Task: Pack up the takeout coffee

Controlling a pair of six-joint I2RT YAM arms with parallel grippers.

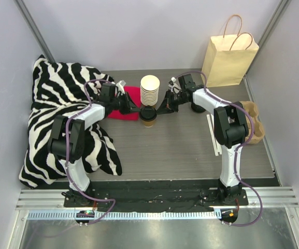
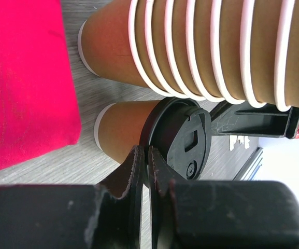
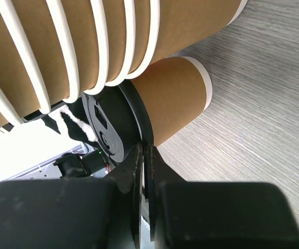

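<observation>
The coffee (image 1: 148, 116) stands upright on the worktop (image 1: 180, 150), near the middle and toward the far side, with its black lid (image 2: 183, 140) on. The 2 arms meet over it from either side.

The left end effector (image 2: 146, 153) is closed to a thin slit, and the lid's rim is caught between its tips. The right end effector (image 3: 144, 150) does the same on the opposite side of the rim, with its fingers almost together.

Things are crowded here. A tall stack (image 1: 150, 88) of nested cups stands just behind the coffee, so close that I cannot tell whether they touch. In both wrist views the stack's white rims hang right over the lid. A red cloth (image 1: 127, 101) lies flat just left of the stack, under the left arm's forearm. A zebra blanket (image 1: 56, 104) is heaped over the left side of the worktop.

The paper bag (image 1: 227, 59) stands upright in the far right corner, well apart from the coffee, with the right arm between them. A cardboard carrier (image 1: 255, 122) sits at the right edge, beside that arm's elbow.
</observation>
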